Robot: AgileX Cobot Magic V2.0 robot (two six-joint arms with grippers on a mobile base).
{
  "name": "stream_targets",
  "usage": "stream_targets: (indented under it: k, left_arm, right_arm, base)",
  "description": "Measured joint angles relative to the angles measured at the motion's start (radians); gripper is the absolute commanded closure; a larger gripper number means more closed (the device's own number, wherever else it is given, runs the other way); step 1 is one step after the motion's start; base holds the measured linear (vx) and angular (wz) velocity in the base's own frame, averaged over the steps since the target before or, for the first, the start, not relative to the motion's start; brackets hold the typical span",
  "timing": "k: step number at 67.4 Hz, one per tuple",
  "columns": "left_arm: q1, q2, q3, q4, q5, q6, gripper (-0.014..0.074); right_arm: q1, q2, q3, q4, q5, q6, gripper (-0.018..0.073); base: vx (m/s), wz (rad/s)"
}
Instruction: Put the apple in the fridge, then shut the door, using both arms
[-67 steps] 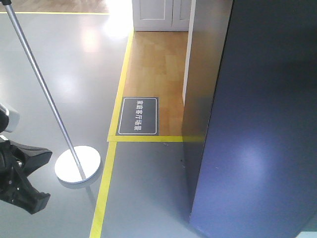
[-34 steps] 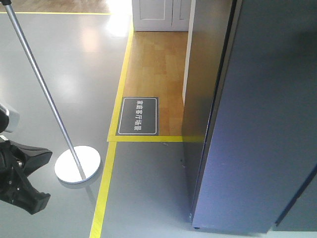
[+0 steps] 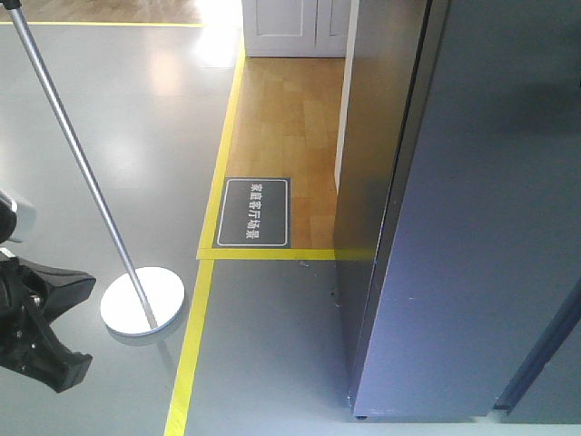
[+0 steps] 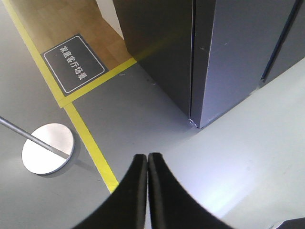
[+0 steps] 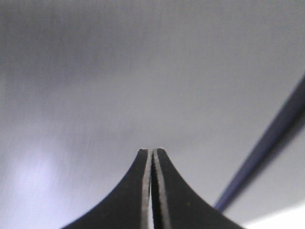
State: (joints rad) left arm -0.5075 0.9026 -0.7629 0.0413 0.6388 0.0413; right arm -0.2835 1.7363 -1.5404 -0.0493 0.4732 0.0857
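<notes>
The dark grey fridge [image 3: 372, 136] stands at the right, and its door [image 3: 481, 227] lies against the fridge body with only a thin seam showing. In the left wrist view, the fridge [image 4: 157, 47] and door [image 4: 233, 47] meet at a narrow vertical line. My right gripper [image 5: 152, 151] is shut and empty, very close to the flat grey door face [image 5: 143, 71]; I cannot tell whether it touches. My left gripper [image 4: 147, 156] is shut and empty, hanging over the grey floor short of the fridge corner. The left arm [image 3: 36, 336] shows at the lower left. The apple is out of view.
A metal pole on a round white base [image 3: 142, 302] stands on the grey floor at the left. Yellow tape lines [image 3: 195, 336] border a wooden floor patch with a dark sign [image 3: 256, 212]. A white cabinet [image 3: 290, 27] is at the back.
The door has swung inward from an angled position until it lies against the fridge body. The left arm has not moved.
</notes>
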Motion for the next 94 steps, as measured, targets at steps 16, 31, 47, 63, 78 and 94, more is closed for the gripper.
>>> stream_targets:
  k: [16, 31, 47, 63, 78, 94]
  left_arm:
    - [0.000, 0.000, 0.000, 0.000, 0.000, 0.000, 0.0603]
    - [0.000, 0.000, 0.000, 0.000, 0.000, 0.000, 0.0603]
    - [0.000, 0.000, 0.000, 0.000, 0.000, 0.000, 0.0603]
    - [0.000, 0.000, 0.000, 0.000, 0.000, 0.000, 0.0603]
    - [0.000, 0.000, 0.000, 0.000, 0.000, 0.000, 0.0603]
    - [0.000, 0.000, 0.000, 0.000, 0.000, 0.000, 0.0603]
  right_arm:
    - [0.000, -0.100, -0.001, 0.164, 0.222, -0.196, 0.0562]
    - [0.037, -0.282, 0.089, 0.302, 0.354, -0.345, 0.0562]
    - [0.194, -0.536, 0.381, 0.262, 0.376, -0.303, 0.0562]
    - [0.342, -0.821, 0.645, 0.037, 0.466, -0.116, 0.0562]
    - [0.362, -1.084, 0.811, -0.023, 0.559, -0.053, 0.0562]
    - [0.362, -1.309, 0.910, 0.011, 0.620, -0.050, 0.0562]
  base:
    - [0.00, 0.00]
    - [0.00, 0.00]
    - [0.00, 0.00]
    - [0.00, 0.00]
    - [0.00, 0.00]
    - [0.00, 0.00]
